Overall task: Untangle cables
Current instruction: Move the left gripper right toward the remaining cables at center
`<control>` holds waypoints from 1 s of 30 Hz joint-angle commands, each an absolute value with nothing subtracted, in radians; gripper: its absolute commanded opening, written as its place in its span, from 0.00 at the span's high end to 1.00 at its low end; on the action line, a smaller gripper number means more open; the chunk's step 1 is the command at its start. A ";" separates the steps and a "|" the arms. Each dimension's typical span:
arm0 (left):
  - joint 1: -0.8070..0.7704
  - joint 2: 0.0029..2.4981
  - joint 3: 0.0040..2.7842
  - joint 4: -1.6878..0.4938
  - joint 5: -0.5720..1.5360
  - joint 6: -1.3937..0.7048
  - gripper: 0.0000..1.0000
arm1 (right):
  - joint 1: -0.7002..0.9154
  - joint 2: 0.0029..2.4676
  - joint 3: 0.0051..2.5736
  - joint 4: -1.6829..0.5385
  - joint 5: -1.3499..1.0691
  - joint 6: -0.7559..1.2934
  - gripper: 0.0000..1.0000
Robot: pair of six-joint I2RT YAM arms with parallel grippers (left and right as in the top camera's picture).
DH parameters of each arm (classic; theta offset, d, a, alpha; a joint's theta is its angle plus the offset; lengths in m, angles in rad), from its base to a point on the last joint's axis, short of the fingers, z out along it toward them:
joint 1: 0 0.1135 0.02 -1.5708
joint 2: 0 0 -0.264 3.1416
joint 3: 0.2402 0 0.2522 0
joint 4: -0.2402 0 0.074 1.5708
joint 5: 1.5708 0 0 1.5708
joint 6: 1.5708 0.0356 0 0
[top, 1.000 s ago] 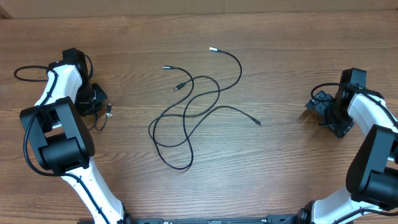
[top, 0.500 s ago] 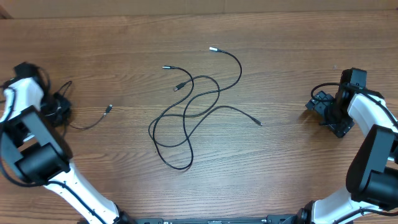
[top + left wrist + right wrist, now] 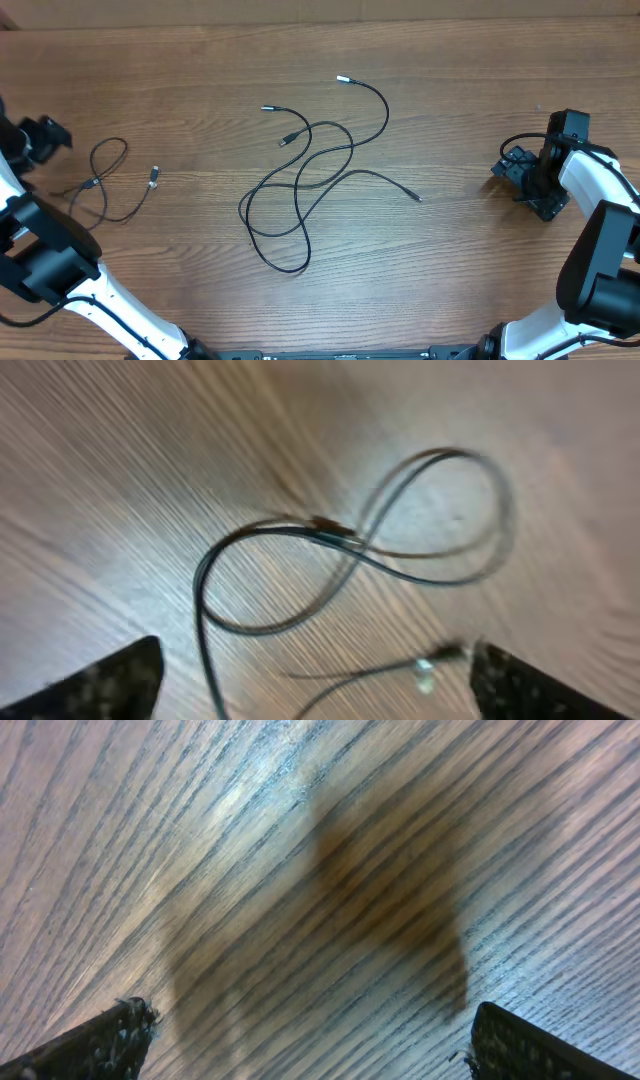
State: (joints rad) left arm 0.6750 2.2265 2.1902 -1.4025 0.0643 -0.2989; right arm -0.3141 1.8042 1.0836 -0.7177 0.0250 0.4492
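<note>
Left gripper (image 3: 318, 678): we see its fingers spread wide, gripping nothing; loose cable (image 3: 335, 535) on the table (image 3: 480, 90) beneath
Right gripper (image 3: 310, 1040): spread wide, empty; far right
Tangled cables (image 3: 302, 182): table centre

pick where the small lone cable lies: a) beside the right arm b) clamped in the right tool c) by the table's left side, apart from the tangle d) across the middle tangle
c, the small cable lies by itself at the left, well clear of the tangle in the middle.
</note>
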 commanded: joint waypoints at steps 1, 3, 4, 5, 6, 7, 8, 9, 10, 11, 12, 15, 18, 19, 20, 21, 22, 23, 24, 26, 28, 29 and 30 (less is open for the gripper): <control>0.673 2.223 2.302 -1.459 0.159 -0.284 0.08 | -0.315 1.804 1.079 -0.712 0.025 0.456 0.00; 0.673 2.223 2.324 -1.496 0.228 -0.283 0.32 | -0.315 1.804 1.079 -0.712 0.025 0.456 0.00; 0.672 2.223 2.325 -1.510 0.254 -0.284 0.61 | -0.315 1.804 1.079 -0.712 0.025 0.456 0.00; 0.670 2.224 2.324 -1.536 0.278 -0.284 0.91 | -0.315 1.804 1.079 -0.712 0.025 0.456 0.00; 0.666 2.225 2.320 -1.559 0.287 -0.284 0.96 | -0.315 1.804 1.079 -0.712 0.025 0.456 0.00; 0.656 2.225 2.308 -1.584 0.286 -0.282 0.96 | -0.315 1.804 1.079 -0.712 0.025 0.456 0.00; 0.645 2.225 2.298 -1.599 0.286 -0.272 0.96 | -0.315 1.804 1.079 -0.712 0.025 0.456 0.00; 0.633 2.225 2.284 -1.602 0.286 -0.267 0.96 | -0.315 1.804 1.079 -0.712 0.025 0.456 0.00; 0.617 2.225 2.265 -1.601 0.285 -0.265 0.96 | -0.315 1.804 1.079 -0.712 0.025 0.456 0.00; 0.599 2.225 2.246 -1.599 0.278 -0.261 0.95 | -0.315 1.804 1.079 -0.712 0.025 0.456 0.00; 0.580 2.225 2.221 -1.592 0.274 -0.252 0.96 | -0.315 1.804 1.079 -0.712 0.025 0.456 0.00; 0.520 2.225 2.131 -1.555 0.237 -0.246 0.96 | -0.315 1.804 1.079 -0.712 0.025 0.456 0.00; 0.448 2.225 2.009 -1.477 0.155 -0.247 0.96 | -0.315 1.804 1.079 -0.712 0.025 0.456 0.00; 0.430 2.225 1.974 -1.452 0.124 -0.247 0.96 | -0.315 1.804 1.079 -0.712 0.025 0.456 0.00; 0.415 2.225 1.939 -1.426 0.089 -0.247 0.96 | -0.315 1.804 1.079 -0.712 0.025 0.456 0.00; 0.402 2.225 1.905 -1.399 0.054 -0.247 0.96 | -0.315 1.804 1.079 -0.712 0.025 0.456 0.00; 0.390 2.225 1.869 -1.369 0.019 -0.247 0.96 | -0.315 1.804 1.079 -0.712 0.025 0.456 0.00; 0.382 2.225 1.844 -1.346 -0.005 -0.247 0.96 | -0.315 1.804 1.079 -0.712 0.025 0.456 0.00; 0.373 2.225 1.814 -1.319 -0.032 -0.247 0.96 | -0.315 1.804 1.079 -0.712 0.025 0.456 0.00; 0.364 2.225 1.766 -1.269 -0.076 -0.247 0.96 | -0.315 1.804 1.079 -0.712 0.025 0.456 0.00; 0.363 2.225 1.725 -1.232 -0.107 -0.247 0.96 | -0.315 1.804 1.079 -0.712 0.025 0.456 0.00; 0.363 2.225 1.708 -1.219 -0.119 -0.247 0.96 | -0.315 1.804 1.079 -0.712 0.025 0.456 0.00; 0.365 2.225 1.691 -1.201 -0.134 -0.247 0.96 | -0.315 1.804 1.079 -0.712 0.025 0.456 0.00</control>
State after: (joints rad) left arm 0.3599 2.2272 1.7405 -1.2293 -0.0273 -0.2584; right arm -0.3141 1.8042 1.0836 -0.7177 0.0250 0.4492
